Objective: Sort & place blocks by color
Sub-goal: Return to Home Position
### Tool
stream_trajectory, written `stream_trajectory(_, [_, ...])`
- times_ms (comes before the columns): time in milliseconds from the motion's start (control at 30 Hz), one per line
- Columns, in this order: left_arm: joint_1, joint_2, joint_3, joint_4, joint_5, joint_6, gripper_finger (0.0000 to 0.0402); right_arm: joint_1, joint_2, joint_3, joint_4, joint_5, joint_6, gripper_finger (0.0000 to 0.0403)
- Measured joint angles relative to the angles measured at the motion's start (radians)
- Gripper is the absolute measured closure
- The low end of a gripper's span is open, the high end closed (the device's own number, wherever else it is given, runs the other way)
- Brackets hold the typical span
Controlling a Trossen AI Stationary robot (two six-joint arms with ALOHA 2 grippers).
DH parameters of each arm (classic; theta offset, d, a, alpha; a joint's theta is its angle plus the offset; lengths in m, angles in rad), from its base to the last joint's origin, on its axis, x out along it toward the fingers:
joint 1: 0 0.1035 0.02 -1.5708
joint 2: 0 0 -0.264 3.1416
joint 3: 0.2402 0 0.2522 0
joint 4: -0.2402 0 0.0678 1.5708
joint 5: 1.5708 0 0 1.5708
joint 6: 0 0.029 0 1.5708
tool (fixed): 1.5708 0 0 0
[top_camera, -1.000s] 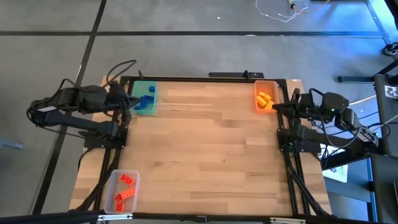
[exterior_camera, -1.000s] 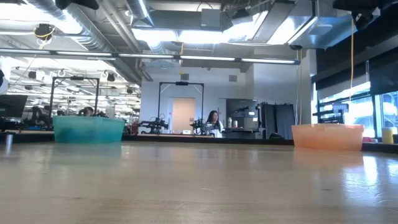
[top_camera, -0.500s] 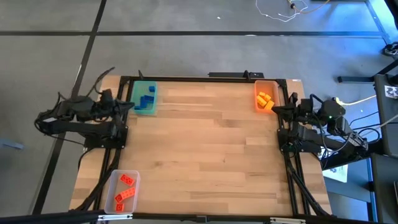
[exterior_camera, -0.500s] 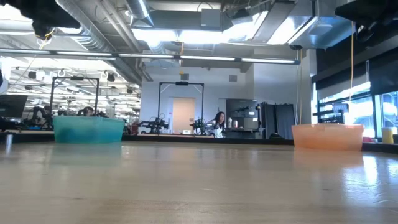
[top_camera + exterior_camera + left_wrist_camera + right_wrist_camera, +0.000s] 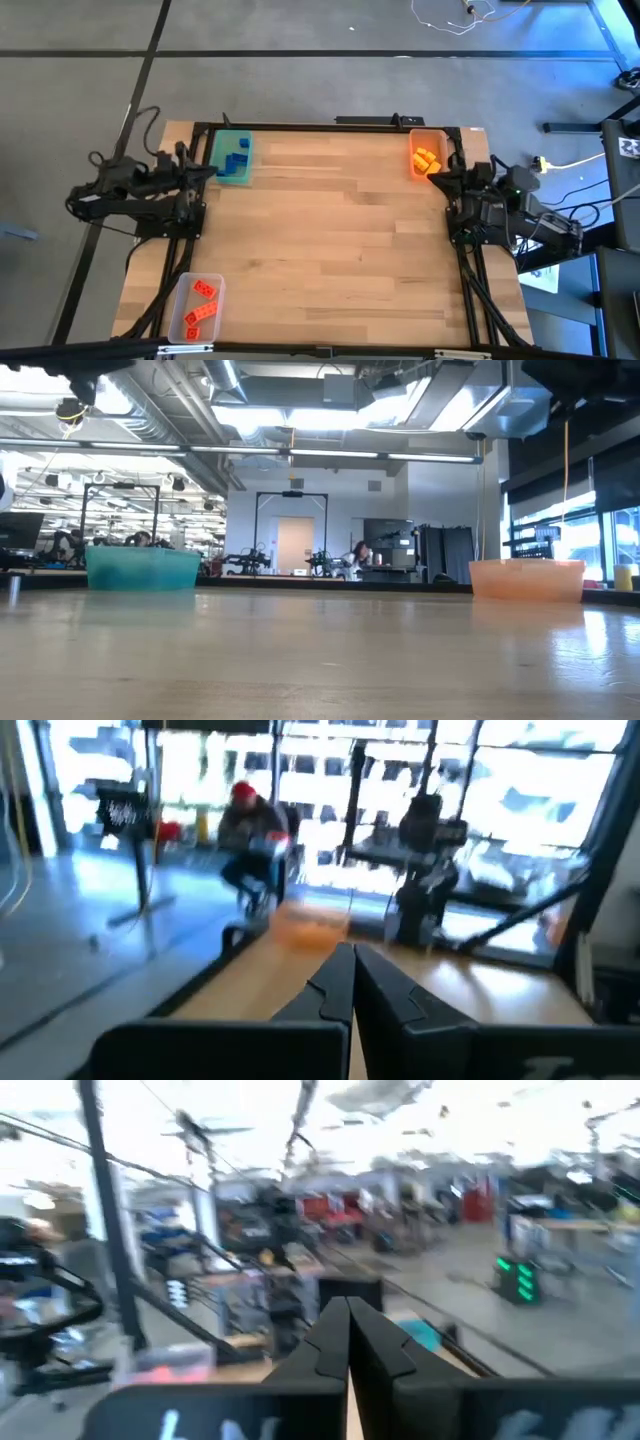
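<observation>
Blocks (image 5: 237,160) look all sorted, left gripper (image 5: 352,952) and right gripper (image 5: 347,1302) are held pressed together, empty, so only parking is needed.

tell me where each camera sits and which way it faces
High: above the table, facing straight down; left arm and right arm at its sides.
Low: at tabletop height, facing level across into the room; dark arm parts at upper corners.
Left wrist: on the left arm, facing across toward the right arm; own shut jaws in front.
Right wrist: on the right arm, facing the opposite way; own shut jaws in front.
Shared: high and low both show the green tray and orange tray.
</observation>
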State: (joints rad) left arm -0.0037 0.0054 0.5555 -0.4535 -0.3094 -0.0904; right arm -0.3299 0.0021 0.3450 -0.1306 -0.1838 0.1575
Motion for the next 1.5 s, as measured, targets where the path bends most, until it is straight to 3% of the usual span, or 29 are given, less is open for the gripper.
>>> stream_trajectory(233, [0.0,-0.002,-0.129,0.182,0.071,0.065,0.0401,0.001,0.0,-0.154,0.244,-0.082,0.052,0.0401])
stream_trajectory(800, [0.0,-0.001,-0.475,0.428,0.145,-0.007,0.0401,0.001,0.001,-0.339,0.323,-0.08,0.07,0.0402])
stream_trajectory(1000, [0.001,0.0,-0.541,0.475,0.155,-0.004,0.0401,0.0,0.004,-0.338,0.315,-0.108,-0.004,0.0402])
stream_trajectory(1133, [0.002,0.0,-0.548,0.488,0.217,0.04,0.0401,0.0,0.004,-0.338,0.313,-0.125,-0.033,0.0403])
stream_trajectory(1500, [0.001,0.0,-0.548,0.473,0.328,0.123,0.0401,0.0,0.004,-0.338,0.238,-0.088,0.021,0.0392])
